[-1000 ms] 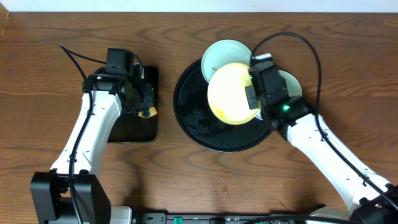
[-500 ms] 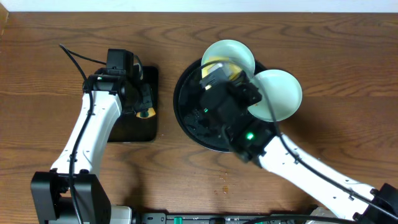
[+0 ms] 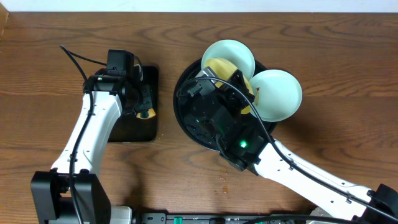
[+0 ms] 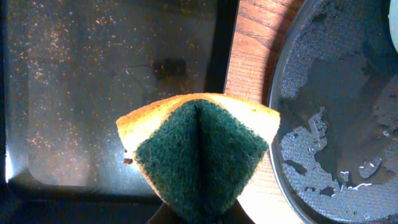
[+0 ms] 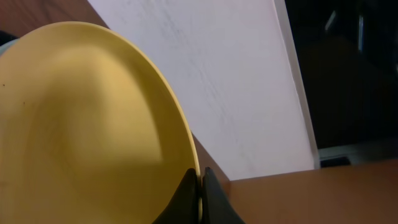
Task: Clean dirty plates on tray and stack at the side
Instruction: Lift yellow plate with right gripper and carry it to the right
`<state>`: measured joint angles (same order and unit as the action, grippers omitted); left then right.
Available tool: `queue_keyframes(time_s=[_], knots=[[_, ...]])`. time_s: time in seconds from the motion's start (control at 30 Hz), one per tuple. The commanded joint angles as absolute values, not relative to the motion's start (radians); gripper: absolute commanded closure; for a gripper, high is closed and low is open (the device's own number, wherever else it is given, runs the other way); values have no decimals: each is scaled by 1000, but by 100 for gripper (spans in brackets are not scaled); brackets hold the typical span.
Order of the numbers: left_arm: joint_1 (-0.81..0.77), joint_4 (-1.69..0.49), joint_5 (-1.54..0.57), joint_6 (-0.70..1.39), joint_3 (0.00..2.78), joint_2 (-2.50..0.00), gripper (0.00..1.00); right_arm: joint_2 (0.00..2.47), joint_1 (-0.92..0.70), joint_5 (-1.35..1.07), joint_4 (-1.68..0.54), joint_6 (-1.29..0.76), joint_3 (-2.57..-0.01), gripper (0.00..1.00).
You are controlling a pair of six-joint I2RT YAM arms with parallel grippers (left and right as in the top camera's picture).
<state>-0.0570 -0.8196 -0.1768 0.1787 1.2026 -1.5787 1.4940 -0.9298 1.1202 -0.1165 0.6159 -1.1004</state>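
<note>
The yellow plate (image 5: pixel 81 124) is held up over the round black tray (image 3: pixel 180 118), tipped steeply on edge. From overhead only slivers of it show past the right arm, near the far half of the tray. The right gripper (image 5: pixel 200 182) is pinched tight on the plate's rim: in the wrist view its two dark fingertips (image 5: pixel 186 190) meet on the thin edge with no gap but the plate's thickness. Behind the plate that view shows a pale wall (image 5: pixel 236 93).

Two more plates lie on the tray. One mint-blue plate (image 3: pixel 231 53) rests at the tray's far edge, reaching slightly over the rim and partly covered by the yellow plate and the arm. The other mint-blue plate (image 3: pixel 278 93) sits at the tray's right edge and overhangs the rim toward the tabletop (image 3: pixel 348 50). The bare floor of the tray is wet, with patches of water and droplets visible in the left wrist view.

Left of the tray, apart from it by a strip of wood, sits a rectangular black tray (image 3: pixel 134 130). The left gripper (image 3: pixel 145 104) hangs over that tray's edge nearest the round tray, closed narrowly on a sponge (image 4: pixel 199 155). The sponge is squeezed into a fold, its dark green scouring face outward and its yellow foam showing along the top. It is clear of both trays' surfaces as far as can be seen.
</note>
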Motion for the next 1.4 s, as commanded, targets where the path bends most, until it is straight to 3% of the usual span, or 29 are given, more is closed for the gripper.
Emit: queue_keyframes(time_s=[0.0, 0.57, 0.83, 1.07, 1.37], knots=[[-56, -821, -167, 162, 1195, -1581, 93, 1508, -936, 1151, -112, 664, -1112, 99], [-56, -812, -168, 163, 1195, -1581, 92, 1508, -936, 1143, -100, 609, -1112, 99], [-56, -823, -168, 167, 1195, -1581, 92, 1507, -854, 827, -275, 233, -1112, 99], [-56, -826, -171, 167, 1195, -1581, 92, 1480, -588, 277, -348, -23, -1113, 99], [-56, -826, -171, 167, 1195, -1581, 92, 1453, 1, -122, -351, -135, -1113, 99]])
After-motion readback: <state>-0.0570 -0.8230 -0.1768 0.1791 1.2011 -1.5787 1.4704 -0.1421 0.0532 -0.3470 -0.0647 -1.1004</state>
